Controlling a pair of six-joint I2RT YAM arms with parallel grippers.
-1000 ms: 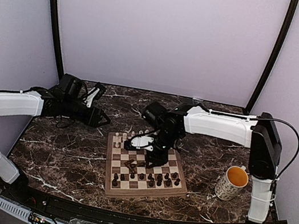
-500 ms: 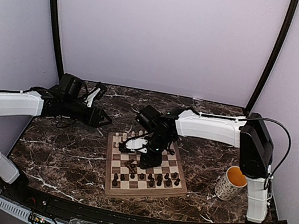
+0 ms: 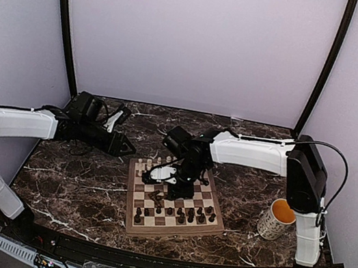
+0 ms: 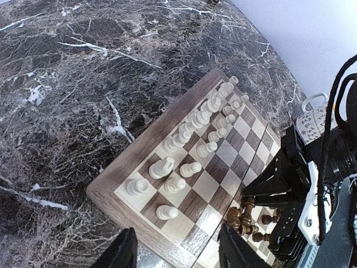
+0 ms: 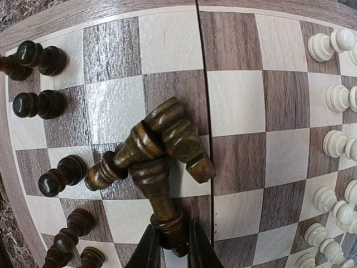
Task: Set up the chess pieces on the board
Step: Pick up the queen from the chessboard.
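Three dark pieces point(image 5: 167, 145) lie tumbled in a heap near the middle of the board point(image 5: 234, 100), bases meeting, heads pointing apart. The right gripper point(image 5: 172, 250) is right on top of them, fingers pinched tight on the head of the nearest one, which leans against the other two. From above, that arm reaches in from the right and hangs low over the board's centre. More dark pieces stand along the two near rows, a few squares bare among them. Across on the far side the cream pieces point(image 4: 195, 139) are drawn up in two neat rows, upright.

Over to the left gripper point(image 4: 178, 229): it hovers above the marble table point(image 3: 73, 185), off the board's far left corner, fingers half open with nothing between them.

One speckled mug point(image 3: 278, 219) stands on the table to the right, apart from the board.
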